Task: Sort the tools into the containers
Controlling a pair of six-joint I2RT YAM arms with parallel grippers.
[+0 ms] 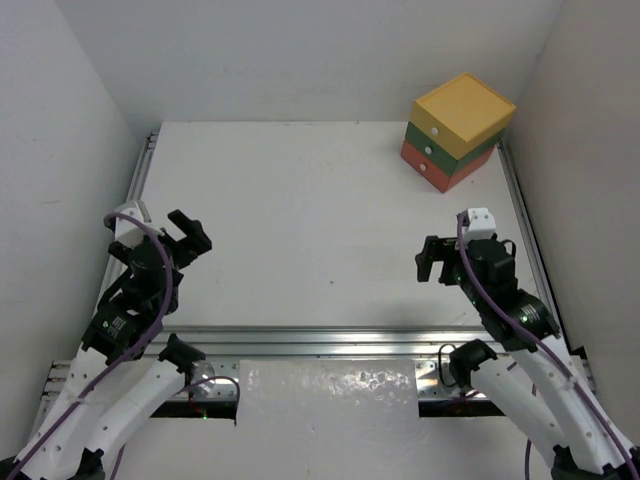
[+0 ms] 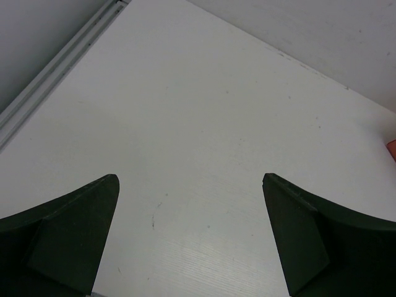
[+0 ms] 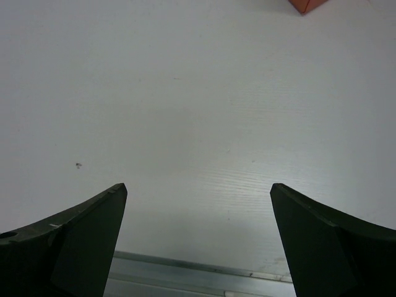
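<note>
The containers [image 1: 455, 130] are a stack of three square drawers, yellow on top, green, then red-orange, with small white knobs, at the far right of the white table. All drawers look shut. A red-orange corner shows in the right wrist view [image 3: 306, 5] and at the left wrist view's right edge [image 2: 391, 148]. No tools show in any view. My left gripper [image 1: 192, 232] is open and empty over the near left of the table. My right gripper [image 1: 432, 260] is open and empty over the near right.
The white table [image 1: 310, 220] has metal rails along its left, right and near edges [image 1: 330, 342]. White walls close in the back and both sides. A white sheet [image 1: 328, 395] lies between the arm bases.
</note>
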